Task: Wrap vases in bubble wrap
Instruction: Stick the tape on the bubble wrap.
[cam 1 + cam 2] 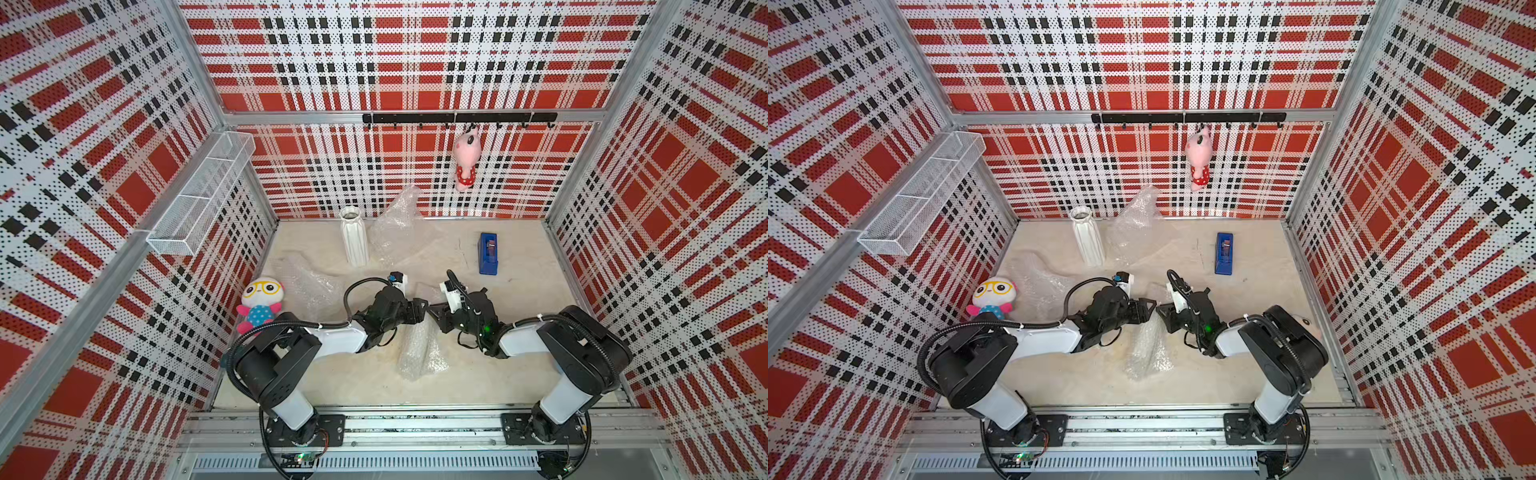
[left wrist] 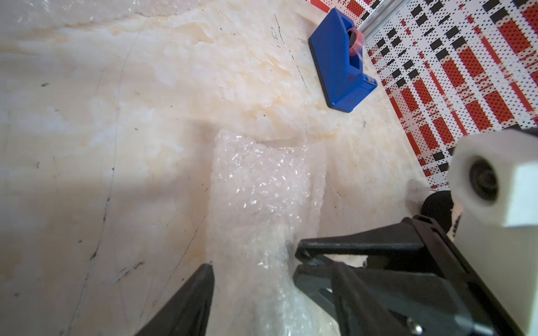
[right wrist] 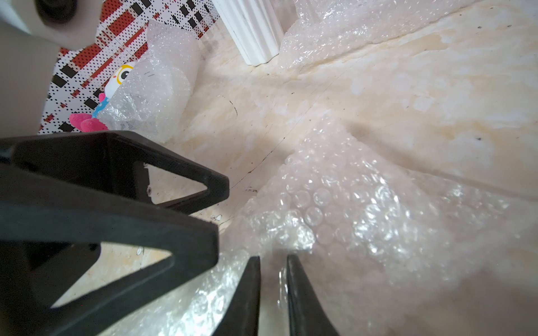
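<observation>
Plaid red, black and white perforated walls box in a pale marbled worktop (image 1: 519, 365). At its middle the two claws meet tip to tip over a crumpled bubble wrap bundle (image 1: 419, 349); whether a vase sits inside it I cannot tell. The right claw (image 3: 272, 259) has its jaws nearly together, pinching a thin fold of the wrap. The left claw (image 3: 222, 209) has its jaws apart and holds nothing, just beside that fold.

The step looks like a handover of the wrap's loose edge. To do it well, I judge the right claw should bite deep into the fold, since the film looks slick and springy, and keep it taut so the roll does not loosen. The left claw should back off without snagging bubbles.

In both top views the bundle runs from the claw tips toward 6 o'clock. The tall white ribbed vase (image 1: 354, 241) stands upright at 11 o'clock, well apart and unwrapped, with another wrap sheet (image 1: 395, 228) just beside it at its 3 o'clock. The blue tape dispenser (image 1: 488, 253) sits at 1 o'clock.
</observation>
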{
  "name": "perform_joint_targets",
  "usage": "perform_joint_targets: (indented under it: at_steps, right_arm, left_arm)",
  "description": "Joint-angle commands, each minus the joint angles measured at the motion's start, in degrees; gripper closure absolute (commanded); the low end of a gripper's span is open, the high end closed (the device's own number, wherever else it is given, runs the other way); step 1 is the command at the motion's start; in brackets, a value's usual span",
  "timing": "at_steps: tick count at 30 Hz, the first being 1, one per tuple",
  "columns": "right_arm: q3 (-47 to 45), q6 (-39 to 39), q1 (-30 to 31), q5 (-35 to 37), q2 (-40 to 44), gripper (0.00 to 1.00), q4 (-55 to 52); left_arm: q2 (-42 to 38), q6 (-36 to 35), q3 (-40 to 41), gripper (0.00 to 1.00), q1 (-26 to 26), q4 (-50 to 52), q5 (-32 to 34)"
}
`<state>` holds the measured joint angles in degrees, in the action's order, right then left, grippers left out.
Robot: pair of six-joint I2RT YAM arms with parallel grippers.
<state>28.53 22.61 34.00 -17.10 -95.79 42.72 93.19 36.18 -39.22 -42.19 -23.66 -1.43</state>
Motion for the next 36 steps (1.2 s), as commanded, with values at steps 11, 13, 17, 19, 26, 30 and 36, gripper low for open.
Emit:
perform_joint_targets:
  at_steps: [11,13,17,19,26,30,36]
  right_arm:
    - [0.58,0.94,-0.16,-2.5,-1.22,0.79,3.51]
    - [0.7,1.12,-0.12,-2.67,-1.42,0.79,3.78]
    - [1.17,1.11,-0.13,-2.76,-1.59,0.79,3.77]
    - [1.35,0.94,-0.14,-2.83,-1.76,0.79,3.42]
    - [1.74,1.02,-0.15,-2.74,-2.21,0.79,3.77]
    - [1.92,1.03,-0.14,-2.72,-2.47,0.79,3.77]
    - [1.98,1.12,-0.11,-2.5,-2.5,0.79,3.78]
  left_arm:
    - [-8.62,-3.53,2.25,0.14,-4.38,11.85,6.76]
    - [-8.82,-3.55,1.47,0.1,-5.44,14.2,7.27]
    - [-8.38,-3.05,-0.09,0.0,-7.97,18.51,8.9]
    - [-8.53,-2.89,-0.59,0.02,-9.22,19.17,8.8]
    - [-7.61,-1.82,-1.72,0.02,-11.12,19.22,8.52]
    - [-5.28,-2.14,-3.08,0.02,-11.17,20.82,8.3]
    - [-2.03,-2.82,-5.22,0.02,-11.71,24.2,10.36]
